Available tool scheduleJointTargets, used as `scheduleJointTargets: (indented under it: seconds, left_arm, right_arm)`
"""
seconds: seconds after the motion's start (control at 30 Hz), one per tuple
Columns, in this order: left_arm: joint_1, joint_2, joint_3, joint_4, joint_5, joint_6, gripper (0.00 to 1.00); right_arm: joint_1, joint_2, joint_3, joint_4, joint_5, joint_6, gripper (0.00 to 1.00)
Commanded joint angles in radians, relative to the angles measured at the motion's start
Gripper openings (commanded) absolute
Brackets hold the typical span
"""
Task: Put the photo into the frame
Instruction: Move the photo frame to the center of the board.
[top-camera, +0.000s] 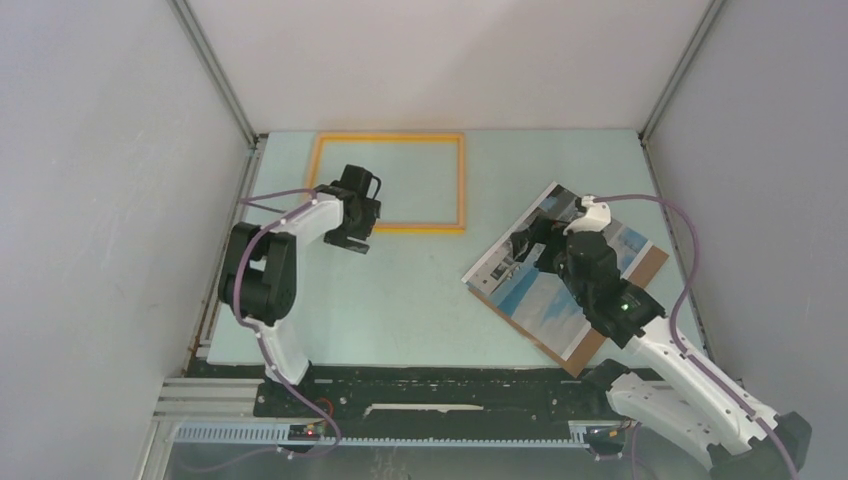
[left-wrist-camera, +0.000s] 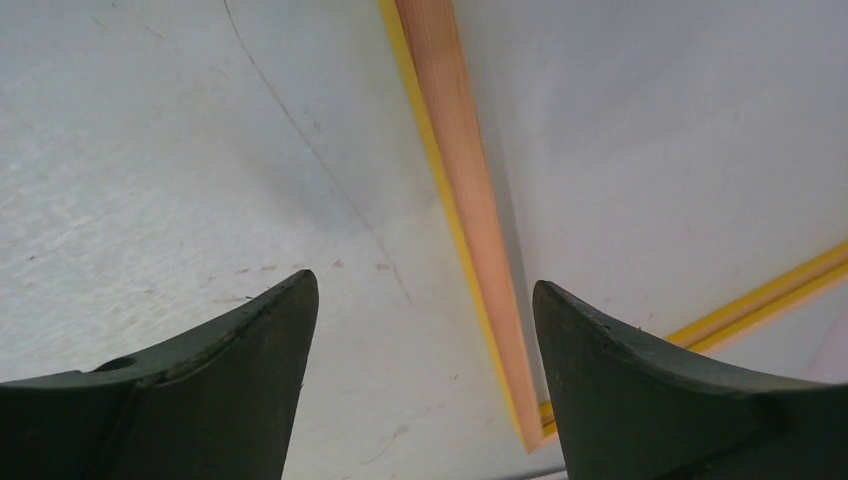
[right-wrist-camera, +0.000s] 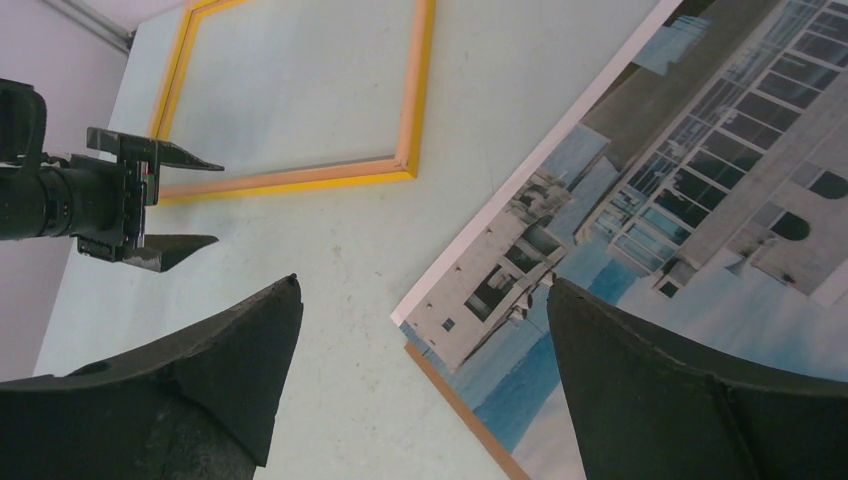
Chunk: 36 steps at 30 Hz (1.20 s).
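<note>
The frame (top-camera: 390, 137), a thin yellow-orange rim, lies flat at the back of the table. My left gripper (top-camera: 351, 236) hovers over its near-left corner. In the left wrist view that gripper (left-wrist-camera: 422, 287) is open, and the frame's rim (left-wrist-camera: 465, 190) runs up between the fingers, its corner close to the right finger. The photo (top-camera: 545, 292), showing blue water and pale buildings, lies tilted at the right on a brown backing board (top-camera: 655, 258). My right gripper (right-wrist-camera: 425, 284) hangs open above the photo's (right-wrist-camera: 680, 200) left corner, holding nothing.
White walls with metal posts enclose the table on three sides. The backing board's (right-wrist-camera: 455, 400) brown edge sticks out beneath the photo's near side. The right wrist view also takes in the left gripper (right-wrist-camera: 220, 203) beside the frame (right-wrist-camera: 300, 180). Purple cables trail off both arms.
</note>
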<state>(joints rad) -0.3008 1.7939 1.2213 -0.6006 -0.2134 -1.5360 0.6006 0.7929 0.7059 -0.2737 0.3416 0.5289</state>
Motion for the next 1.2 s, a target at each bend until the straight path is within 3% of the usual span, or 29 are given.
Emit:
scheduleJointTargets:
  seconds: [0.0,0.23,0.37,0.47,0.6,0.67,0.8,1.17]
  left_arm:
    - [0.038,0.071,0.147,-0.124,-0.050,-0.155,0.84]
    - [0.051,0.188,0.338,-0.253,-0.128,-0.187,0.73]
    - [0.060,0.216,0.325,-0.255,-0.074,-0.210,0.67]
    - [0.060,0.212,0.315,-0.254,-0.069,-0.216,0.68]
    - [0.058,0.199,0.294,-0.257,-0.088,-0.215,0.80]
    - [0.061,0.203,0.282,-0.255,-0.090,-0.223,0.80]
    - [0.082,0.233,0.272,-0.237,-0.054,-0.212,0.65]
    - [0.126,0.235,0.239,-0.230,-0.054,-0.146,0.43]
  right_arm:
    - [-0.034,-0.054,-0.025,0.000,0.033,-0.028,0.99]
    - [-0.076,-0.101,-0.031,-0.036,0.011,-0.032,1.00]
    - [-0.086,-0.118,-0.036,-0.052,0.014,-0.033,1.00]
    - [-0.091,-0.125,-0.044,-0.049,0.004,-0.031,1.00]
    - [-0.093,-0.122,-0.045,-0.050,-0.007,-0.025,1.00]
    - [-0.094,-0.119,-0.045,-0.049,-0.008,-0.020,1.00]
    - [-0.094,-0.120,-0.045,-0.041,-0.023,-0.025,1.00]
    - [-0.099,-0.111,-0.045,-0.035,-0.041,-0.030,1.00]
